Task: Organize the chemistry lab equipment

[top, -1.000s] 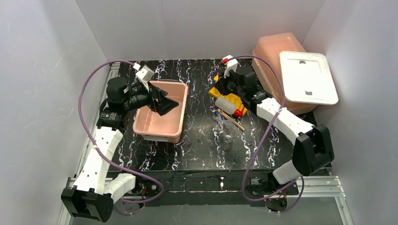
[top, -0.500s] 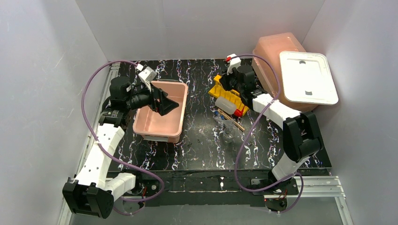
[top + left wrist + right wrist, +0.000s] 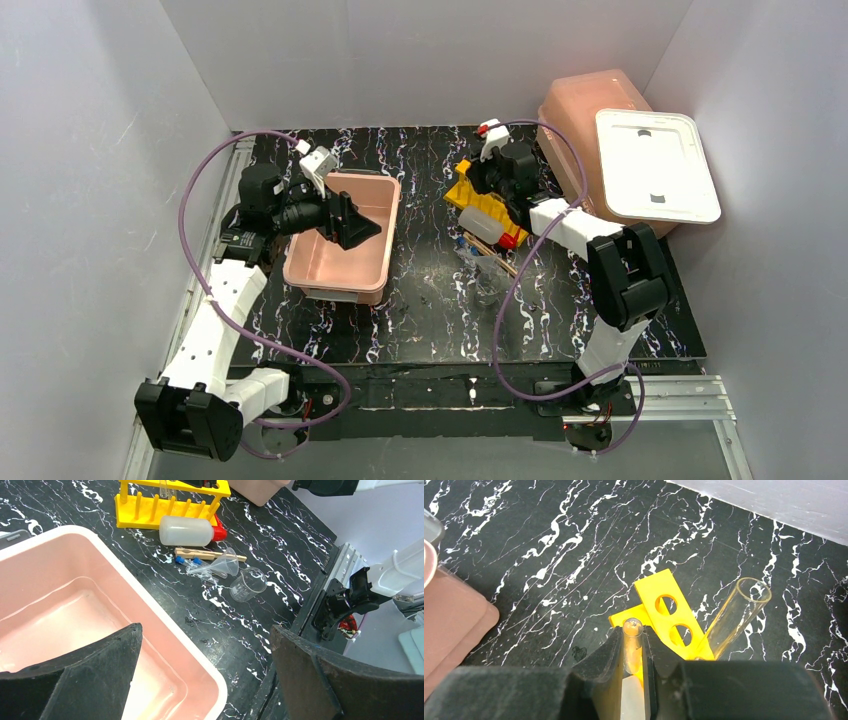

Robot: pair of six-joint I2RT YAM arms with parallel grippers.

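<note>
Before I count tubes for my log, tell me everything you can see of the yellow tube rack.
The yellow rack looks plastic: a holed top plate on thin posts above a base, upright on the black marbled table, toward the far edge. One clear tube leans in a hole; two holes beside it show empty. The right claw, shut on a smaller tube, hangs over it. A red-capped bottle lies against its base.

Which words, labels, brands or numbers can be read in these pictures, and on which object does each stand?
None can be read.
The white bottle shows no label, the yellow rack is plain, and any marks on the small clear beaker are too faint to tell.
</note>
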